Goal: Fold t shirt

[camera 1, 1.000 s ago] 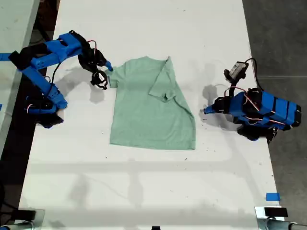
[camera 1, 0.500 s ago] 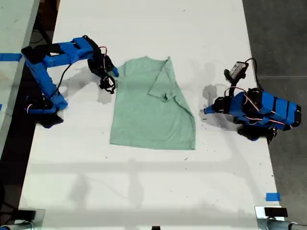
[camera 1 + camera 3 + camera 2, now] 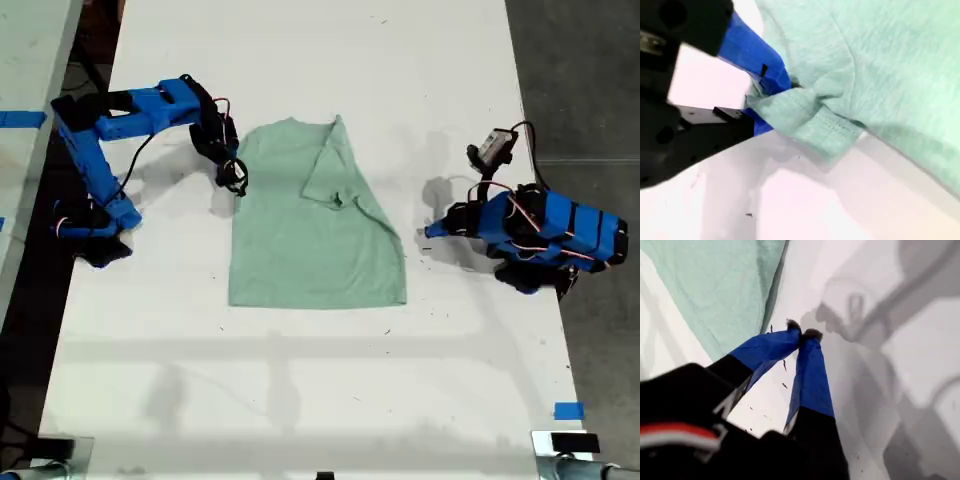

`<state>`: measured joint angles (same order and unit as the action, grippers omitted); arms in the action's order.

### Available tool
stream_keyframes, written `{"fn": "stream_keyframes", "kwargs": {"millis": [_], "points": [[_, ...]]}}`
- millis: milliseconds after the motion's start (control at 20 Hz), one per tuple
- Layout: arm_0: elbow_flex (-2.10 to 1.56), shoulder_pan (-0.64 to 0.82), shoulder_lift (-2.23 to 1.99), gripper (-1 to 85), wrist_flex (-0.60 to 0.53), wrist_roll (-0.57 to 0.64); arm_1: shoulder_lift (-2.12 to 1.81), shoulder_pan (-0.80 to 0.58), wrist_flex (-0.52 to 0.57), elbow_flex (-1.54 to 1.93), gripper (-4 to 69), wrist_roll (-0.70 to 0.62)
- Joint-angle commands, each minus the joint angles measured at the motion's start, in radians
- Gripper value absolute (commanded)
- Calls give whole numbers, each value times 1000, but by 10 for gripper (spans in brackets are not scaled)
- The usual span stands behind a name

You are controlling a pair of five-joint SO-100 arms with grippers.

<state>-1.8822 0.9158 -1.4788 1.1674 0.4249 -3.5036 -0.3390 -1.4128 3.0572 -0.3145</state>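
On the smooth white table (image 3: pixel 300 400) lies the t shirt (image 3: pixel 310 240), soft, finely knit mint cloth; my second gripper (image 3: pixel 771 96) pinches its hemmed sleeve, my first gripper (image 3: pixel 804 335) rests closed, empty, beside its edge

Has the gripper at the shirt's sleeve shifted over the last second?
Yes. My second gripper moved toward the exterior view's right and lower edge, onto the t shirt, away from its fixed arm base.

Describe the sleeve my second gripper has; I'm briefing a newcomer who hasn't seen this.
On the white table lies a mint-green t shirt. The sleeve bunches at the shirt's upper corner on the exterior view's left, pinched in my second gripper; the other sleeve lies folded inward.
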Motion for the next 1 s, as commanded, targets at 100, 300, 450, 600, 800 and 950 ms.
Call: {"fn": "stream_keyframes", "kwargs": {"millis": [100,300,450,600,800,950], "points": [[94,-2,-87,-2,123,-49,3,-3,25,26,25,3],[368,-156,-72,-2,201,-137,3,-3,25,26,24,3],[569,-256,0,-2,212,-146,3,-3,25,26,24,0],[724,-364,112,-2,184,-140,3,-3,25,26,24,-2],[839,-448,325,-2,163,-107,3,-2,25,26,24,-3],[827,-430,380,7,213,-83,3,0,25,26,24,-5]]}}
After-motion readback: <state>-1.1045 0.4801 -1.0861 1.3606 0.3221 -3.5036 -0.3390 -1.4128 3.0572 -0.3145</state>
